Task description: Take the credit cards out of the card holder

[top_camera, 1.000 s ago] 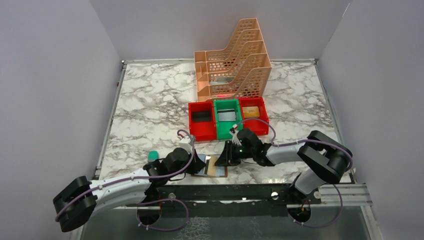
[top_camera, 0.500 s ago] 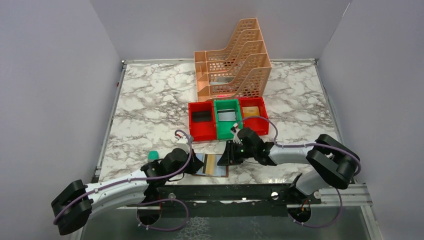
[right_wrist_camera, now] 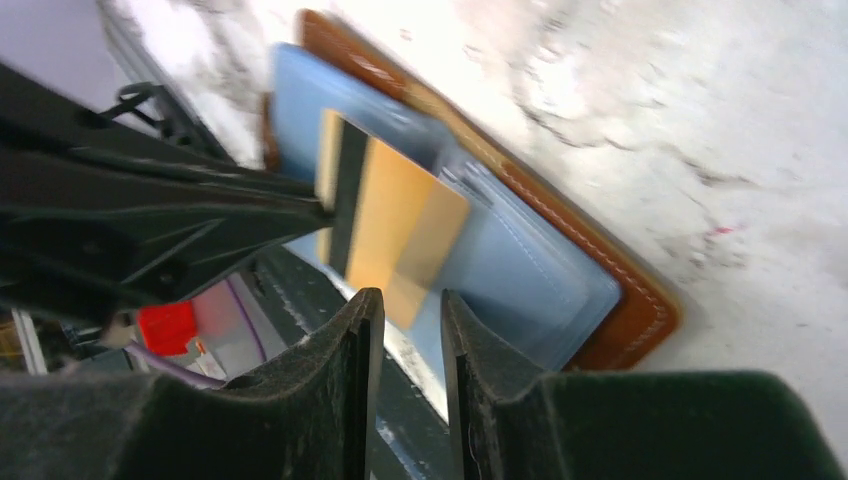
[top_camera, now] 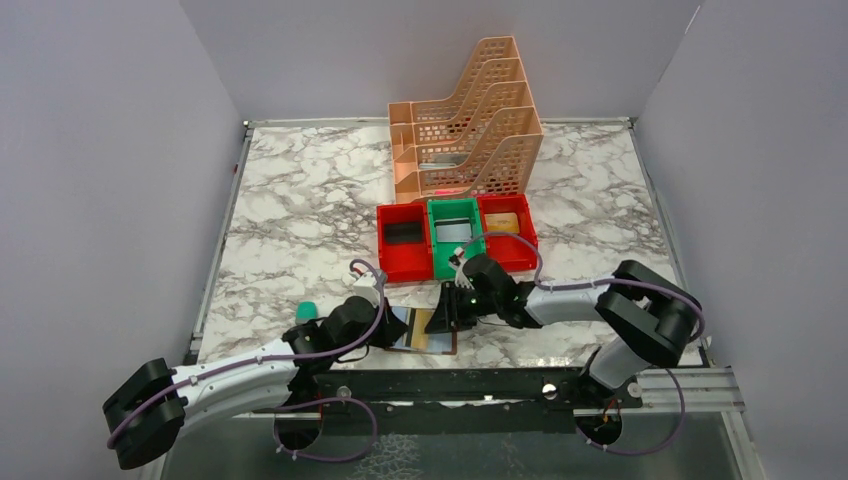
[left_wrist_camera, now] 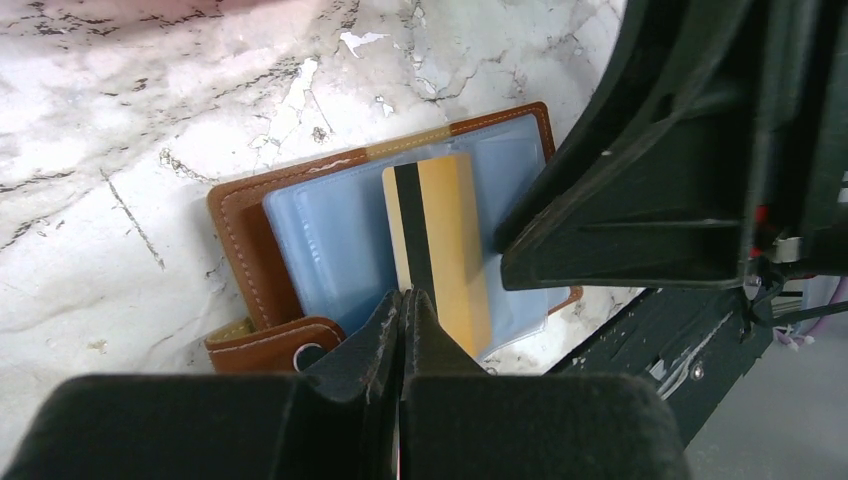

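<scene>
Card holder (top_camera: 426,336) lies open and flat on the marble table (top_camera: 300,220), close to its near edge and between the two grippers. Its brown leather back faces down and its grey-blue clear pockets (left_wrist_camera: 330,240) face up, with the snap tab (left_wrist_camera: 285,345) at the edge nearest the left arm. A gold card (left_wrist_camera: 442,250) with a black stripe lies slantwise across the pockets, most of its face uncovered.

The left gripper (left_wrist_camera: 403,298) is clenched tight, and its tips rest on the striped end of the card. Whether they pinch that edge or only press on it cannot be told. The right gripper (right_wrist_camera: 408,298) hangs low over the opposite half of the holder, just beside the card. Its jaws stand a narrow gap apart and grasp nothing. The card's near corner shows through that gap in the right wrist view.

Farther back on the table stand red and green bins (top_camera: 405,268) in a row, and behind them an orange file rack (top_camera: 465,130).
</scene>
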Robot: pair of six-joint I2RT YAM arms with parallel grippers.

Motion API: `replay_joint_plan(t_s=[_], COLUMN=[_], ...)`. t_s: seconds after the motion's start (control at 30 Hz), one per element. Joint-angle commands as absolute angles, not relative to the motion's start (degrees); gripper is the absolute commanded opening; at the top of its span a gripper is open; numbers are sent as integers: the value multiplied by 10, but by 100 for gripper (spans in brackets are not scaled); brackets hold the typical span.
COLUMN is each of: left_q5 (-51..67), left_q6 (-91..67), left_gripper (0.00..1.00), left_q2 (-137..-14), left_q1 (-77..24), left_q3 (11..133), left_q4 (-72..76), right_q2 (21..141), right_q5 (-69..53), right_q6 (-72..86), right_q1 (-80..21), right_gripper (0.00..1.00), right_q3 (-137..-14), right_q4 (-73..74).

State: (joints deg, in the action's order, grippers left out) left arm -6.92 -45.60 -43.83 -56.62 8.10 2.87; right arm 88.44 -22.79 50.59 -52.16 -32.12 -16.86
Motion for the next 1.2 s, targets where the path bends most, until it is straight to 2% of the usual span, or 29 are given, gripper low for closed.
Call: replay_joint_plan(t_s=[0.0, 0.07, 0.27, 0.43, 0.5, 0.6, 0.83, 1.0, 1.17], left_q5=[-62, -51, -19, -15, -12, -8, -40, -78, -84], left_q6=[-457, -463, -489, -510, -514, -515, -496, -479, -472], left_gripper=[6, 16, 32, 33, 32, 26, 0, 0, 0], left_q2=[-435, -432, -450, -456, -448, -432, -417, -391, -371], left_q1=[-565, -564, -564, -563, -563, -563, -562, -562, -562], left_q3=[80, 71, 42, 28, 20, 14, 38, 72, 84], left_q4=[47, 69, 120, 128, 142, 156, 91, 18, 6], right_q2=[939, 960, 998, 1006, 1005, 1000, 972, 912, 838], right_q5=[-214, -202, -188, -180, -177, -173, -167, -145, -123], right_q6=[531, 540, 580, 596, 597, 597, 586, 548, 510], right_q1=[-524, -524, -524, -524, -524, -524, -524, -524, -524], right_gripper=[34, 34, 32, 31, 31, 31, 31, 31, 33], right_q3=[-293, -286, -238, -223, -220, -219, -225, -255, -280], right_q4=[-199, -201, -255, -273, -271, -267, -252, -179, -106])
